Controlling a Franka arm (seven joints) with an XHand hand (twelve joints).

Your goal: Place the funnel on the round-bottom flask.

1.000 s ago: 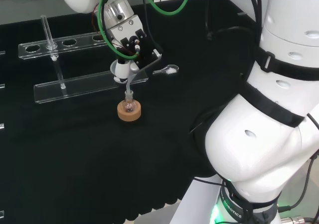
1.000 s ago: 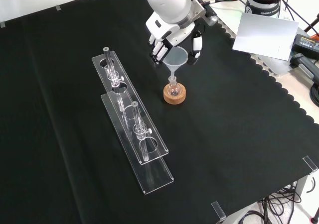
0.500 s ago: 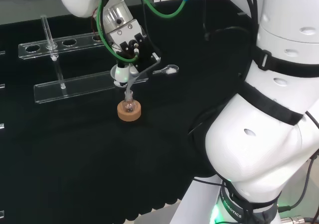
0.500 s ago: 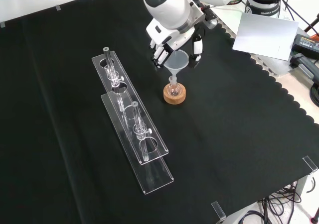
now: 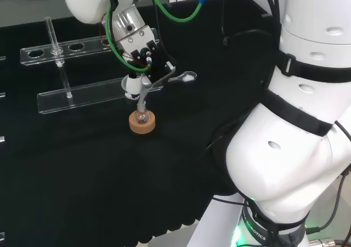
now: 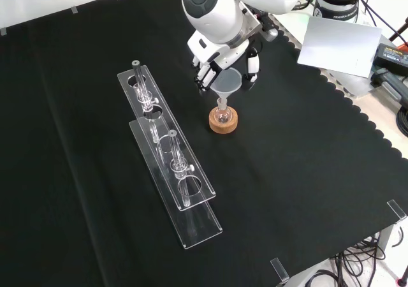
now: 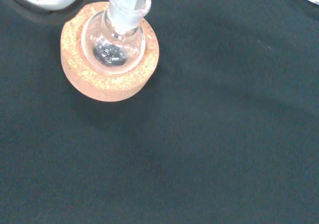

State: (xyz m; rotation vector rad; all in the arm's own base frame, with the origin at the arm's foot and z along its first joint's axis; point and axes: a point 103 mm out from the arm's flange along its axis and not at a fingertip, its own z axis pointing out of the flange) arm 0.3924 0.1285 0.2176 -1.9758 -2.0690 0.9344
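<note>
The cork ring [image 6: 222, 120] stands on the black cloth of the bench [image 6: 306, 172] and cradles the round-bottom flask [image 6: 222, 114], upright with its neck pointing up. In the front view the clear funnel [image 6: 227, 83] sits directly above the cork ring, its stem reaching down into the flask's neck and its wide mouth between the fingers [image 6: 252, 64] of the robot hand [image 6: 220, 57], which curl around the funnel's rim and hold it. The head view shows the same robot hand [image 5: 143, 66] above the cork ring [image 5: 142, 121], but there the funnel's cone is hard to make out and mainly its stem [image 5: 141, 99] is visible, slanting down to the flask [image 5: 142, 115]. The wrist view looks down into the flask [image 7: 113, 42] seated in the cork ring [image 7: 107, 52], with the stem's end at the neck; how deep it goes cannot be told. Left of the cork ring in the front view is a clear test-tube rack [image 6: 169, 156] holding glass tubes.
</note>
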